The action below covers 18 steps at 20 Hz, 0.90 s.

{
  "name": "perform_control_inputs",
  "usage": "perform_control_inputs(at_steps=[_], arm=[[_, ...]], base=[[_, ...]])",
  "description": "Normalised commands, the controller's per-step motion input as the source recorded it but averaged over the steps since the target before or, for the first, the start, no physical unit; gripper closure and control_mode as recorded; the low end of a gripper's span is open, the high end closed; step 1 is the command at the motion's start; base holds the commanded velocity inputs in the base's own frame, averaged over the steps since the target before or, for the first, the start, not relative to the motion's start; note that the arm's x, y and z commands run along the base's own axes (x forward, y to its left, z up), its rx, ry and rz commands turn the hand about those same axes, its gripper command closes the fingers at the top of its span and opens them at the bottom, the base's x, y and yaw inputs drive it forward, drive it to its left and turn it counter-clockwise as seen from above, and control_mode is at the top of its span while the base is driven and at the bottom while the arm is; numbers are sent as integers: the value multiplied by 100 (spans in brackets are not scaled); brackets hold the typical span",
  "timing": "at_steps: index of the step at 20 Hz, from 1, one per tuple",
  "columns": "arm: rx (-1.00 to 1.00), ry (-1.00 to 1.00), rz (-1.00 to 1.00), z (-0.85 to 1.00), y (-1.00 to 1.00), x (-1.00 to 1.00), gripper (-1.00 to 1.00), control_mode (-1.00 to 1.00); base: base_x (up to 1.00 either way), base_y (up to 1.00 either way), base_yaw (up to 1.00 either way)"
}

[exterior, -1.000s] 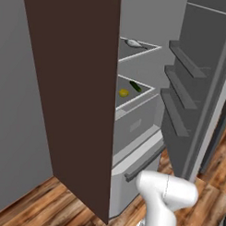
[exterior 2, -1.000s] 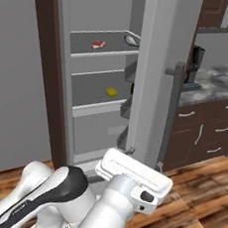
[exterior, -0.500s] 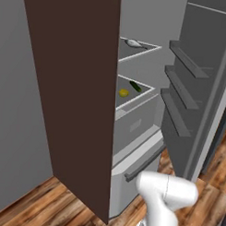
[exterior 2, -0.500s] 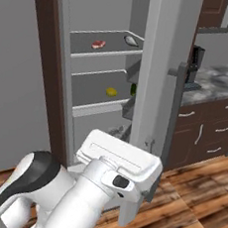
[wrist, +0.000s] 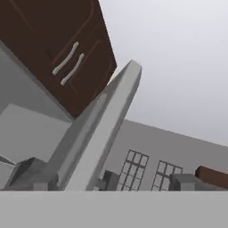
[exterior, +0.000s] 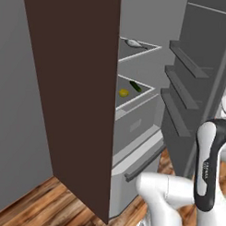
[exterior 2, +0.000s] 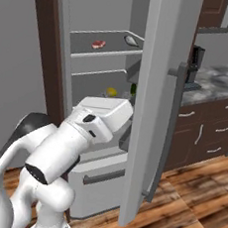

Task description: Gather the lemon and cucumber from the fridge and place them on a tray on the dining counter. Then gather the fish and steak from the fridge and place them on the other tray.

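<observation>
The fridge [exterior 2: 161, 66] stands open, its door swung out to the right. On the top shelf lie the red-pink steak [exterior 2: 98, 44] and the grey fish [exterior 2: 131, 39]; the fish [exterior: 133, 42] shows in the left base view too. One shelf down sit the yellow lemon [exterior: 123, 92] and the dark green cucumber [exterior: 135, 86]. The lemon [exterior 2: 111, 92] peeks out just above my white hand [exterior 2: 105, 116], which is raised in front of that shelf. My gripper [wrist: 109, 182] is open and empty, its fingertips [wrist: 31, 176] wide apart, looking up past the door's edge. The trays and the dining counter are out of view.
A tall dark brown panel [exterior: 74, 95] flanks the fridge on the left. The door's shelves [exterior: 185, 89] and long bar handle [exterior 2: 169, 132] jut out close to my arm. A marbled countertop over dark-wood drawers [exterior 2: 211, 111] runs to the right. The floor is wood.
My arm has swung up from low in front of the base. The hand has risen to the height of the lemon's shelf. The gripper stays open.
</observation>
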Motion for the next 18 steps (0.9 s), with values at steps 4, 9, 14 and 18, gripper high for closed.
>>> perform_control_inputs(at_steps=[4, 9, 14, 18], arm=[[-16, 34, -24, 7, 64, 100, -100, -100], [-13, 34, -27, 0, 54, 100, -100, -100], [-9, 35, -26, 0, 46, 85, -100, -100], [-5, 38, -22, 0, 23, 70, -100, -100]], base=[[0, 0, 0], [0, 0, 0], [0, 0, 0], [0, 0, 0]])
